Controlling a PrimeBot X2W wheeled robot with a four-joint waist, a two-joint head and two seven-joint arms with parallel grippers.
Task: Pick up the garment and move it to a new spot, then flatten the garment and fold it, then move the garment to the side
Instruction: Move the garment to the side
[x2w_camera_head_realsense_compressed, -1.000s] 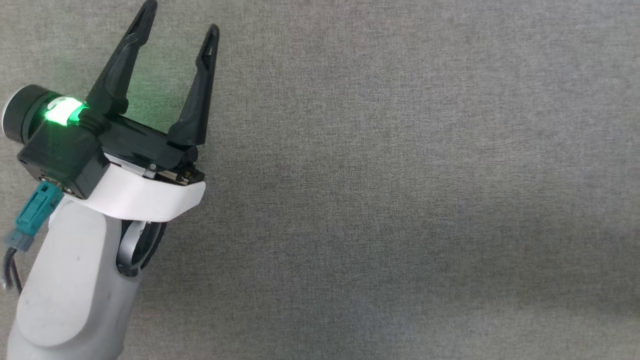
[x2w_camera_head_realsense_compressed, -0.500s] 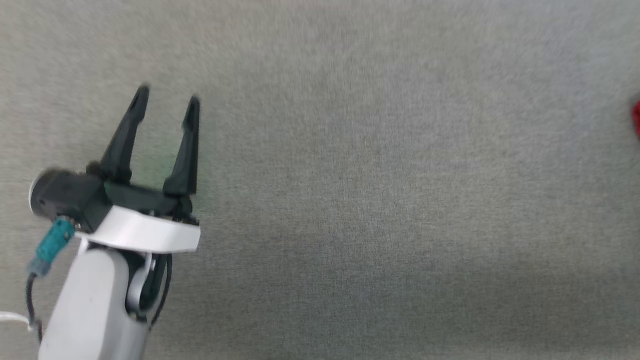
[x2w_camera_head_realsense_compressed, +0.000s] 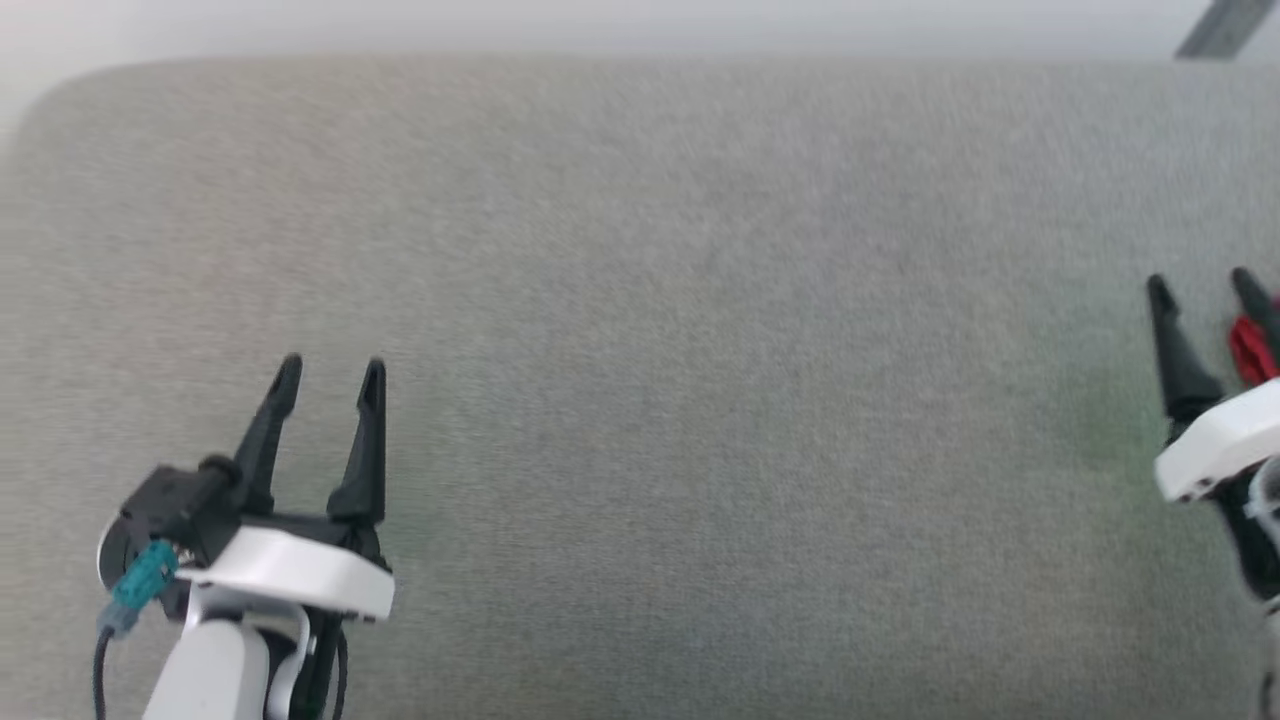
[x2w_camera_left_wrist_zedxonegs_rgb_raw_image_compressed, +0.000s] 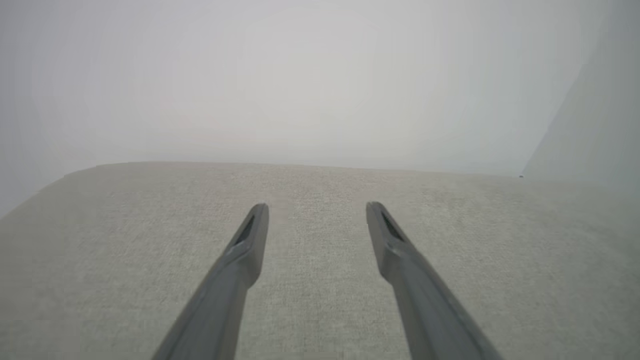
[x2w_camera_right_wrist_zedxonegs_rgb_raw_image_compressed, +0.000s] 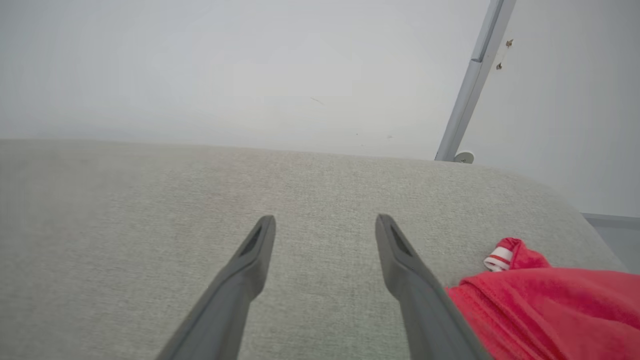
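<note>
Your right claw (x2w_camera_right_wrist_zedxonegs_rgb_raw_image_compressed: 325, 220) stands wide and empty, with the garment (x2w_camera_right_wrist_zedxonegs_rgb_raw_image_compressed: 550, 310) bunched on the tabletop (x2w_camera_head_realsense_compressed: 700, 350) just beside it. The left claw (x2w_camera_head_realsense_compressed: 332, 364), well apart from it, is wide too. The garment looks set aside, so back off without snagging it.

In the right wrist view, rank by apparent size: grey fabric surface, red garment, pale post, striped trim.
1. grey woven fabric surface
2. red knit garment, cut off by the frame and close to the camera
3. pale metal post, long but thin
4. red-and-white striped trim, smallest
</note>
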